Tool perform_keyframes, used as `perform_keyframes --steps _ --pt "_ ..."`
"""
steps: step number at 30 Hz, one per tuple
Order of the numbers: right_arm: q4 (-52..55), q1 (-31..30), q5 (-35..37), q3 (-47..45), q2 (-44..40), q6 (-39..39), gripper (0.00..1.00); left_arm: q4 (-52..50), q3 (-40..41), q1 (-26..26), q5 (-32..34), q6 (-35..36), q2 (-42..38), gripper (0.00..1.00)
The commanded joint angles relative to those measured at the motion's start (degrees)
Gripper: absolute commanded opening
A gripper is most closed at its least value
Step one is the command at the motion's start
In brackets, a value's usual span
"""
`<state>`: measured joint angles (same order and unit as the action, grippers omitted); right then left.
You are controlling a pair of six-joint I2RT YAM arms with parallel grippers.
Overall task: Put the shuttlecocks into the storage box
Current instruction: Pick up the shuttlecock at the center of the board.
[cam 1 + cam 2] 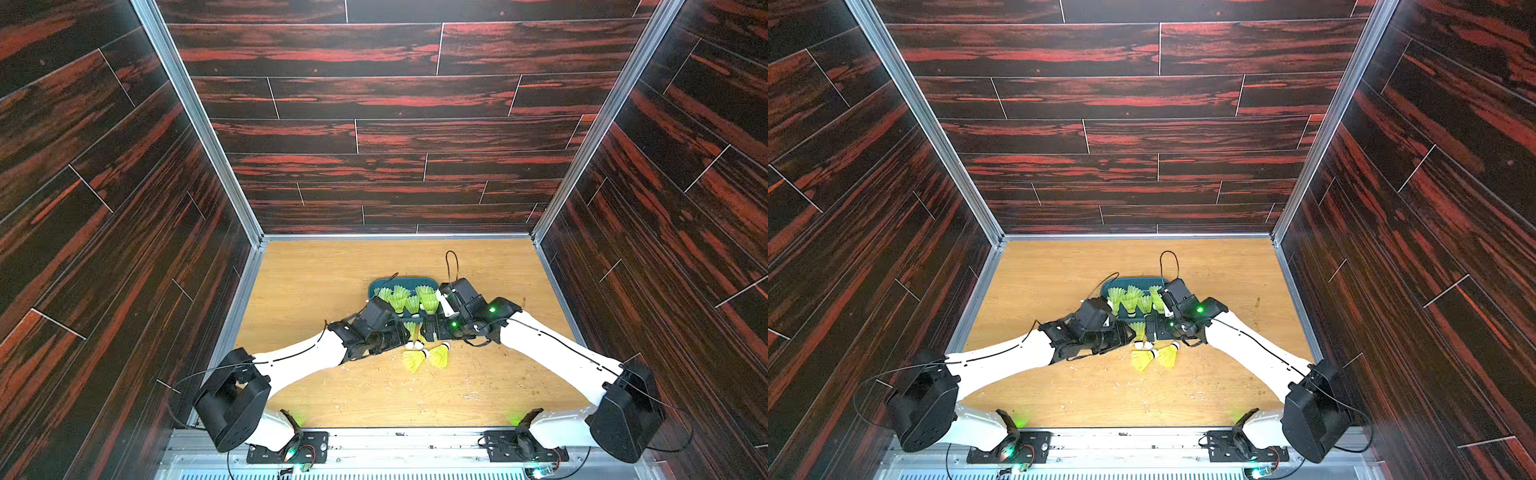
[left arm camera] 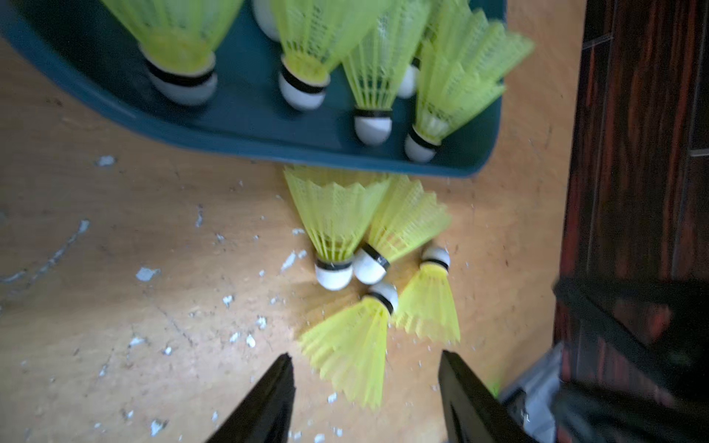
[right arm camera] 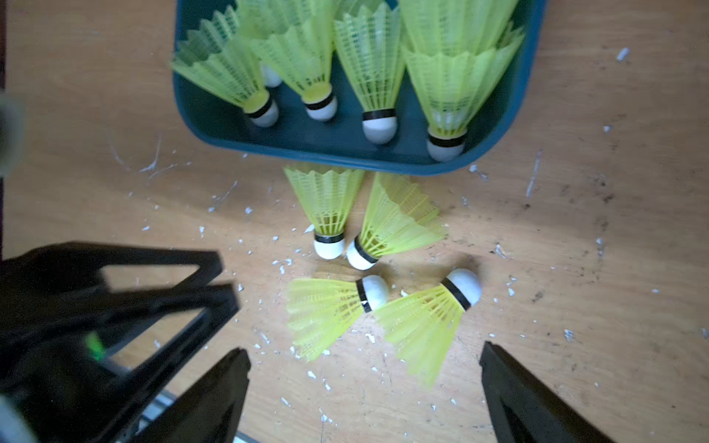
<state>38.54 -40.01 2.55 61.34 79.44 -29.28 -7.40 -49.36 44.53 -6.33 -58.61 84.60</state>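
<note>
You have four shuttlecocks [image 3: 326, 199] loose on the table [image 3: 115, 191], clustered just beside the storage box [image 3: 337, 151] rim; at least five more lie inside. Your left gripper [image 2: 364, 354] and right gripper [image 3: 363, 347] are both spread and empty, with open table beyond the cluster.

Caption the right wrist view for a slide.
Right gripper, open, facing four loose shuttlecocks on the table beside the partly filled box.

Light wooden desk [image 1: 332, 266], small white flecks [image 2: 145, 273] strewn over it, dark red wood-grain walls [image 1: 374, 104] on three sides, silvery metal corner posts [image 1: 201, 124]
</note>
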Motion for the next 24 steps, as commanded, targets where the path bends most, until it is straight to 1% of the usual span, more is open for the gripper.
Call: perform_keyframes --steps 1,7,12,24 --pt "0.9 0.3 -0.5 0.4 -1.0 1.1 0.98 3.9 1.9 0.5 4.5 -3.1 1.4 0.61" --pt "1.5 1.2 0.2 1.2 -1.3 1.2 0.98 7.2 1.2 2.2 4.3 -5.1 4.7 0.58" --pt "1.1 2.2 -0.1 1.2 -1.0 0.9 0.98 6.3 0.2 3.2 4.6 -4.9 7.4 0.58" --pt "0.0 3.3 -0.7 0.5 -1.1 0.4 0.98 4.2 -3.2 3.4 6.2 -2.5 12.9 0.55"
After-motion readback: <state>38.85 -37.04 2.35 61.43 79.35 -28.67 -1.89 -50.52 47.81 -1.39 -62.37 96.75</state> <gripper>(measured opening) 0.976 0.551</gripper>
